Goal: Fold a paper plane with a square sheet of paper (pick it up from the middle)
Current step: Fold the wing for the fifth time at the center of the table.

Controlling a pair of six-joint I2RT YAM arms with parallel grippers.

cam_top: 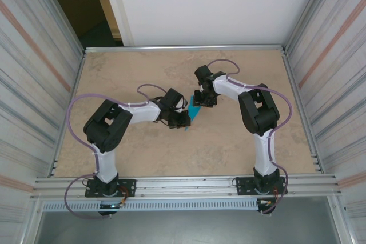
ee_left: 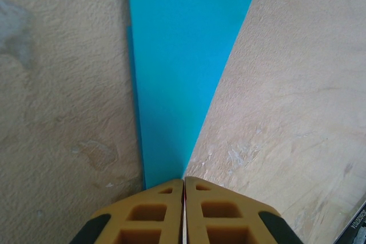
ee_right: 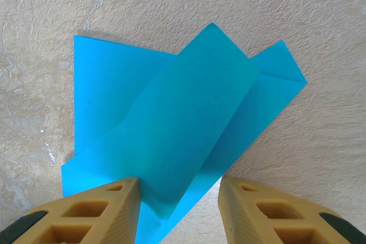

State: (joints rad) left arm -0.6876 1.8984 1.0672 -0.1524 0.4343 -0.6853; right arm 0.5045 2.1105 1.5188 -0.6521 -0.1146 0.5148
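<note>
Square sheet of paper [ee_right: 189,112] lies partly folded on the counter [cam_top: 229,147]. Left fingers [ee_left: 154,210] pinch its tip; right fingers [ee_right: 97,212] stand spread.

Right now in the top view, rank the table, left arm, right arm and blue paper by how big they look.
1. table
2. left arm and right arm: they look alike, so unranked
3. blue paper, smallest by far
</note>
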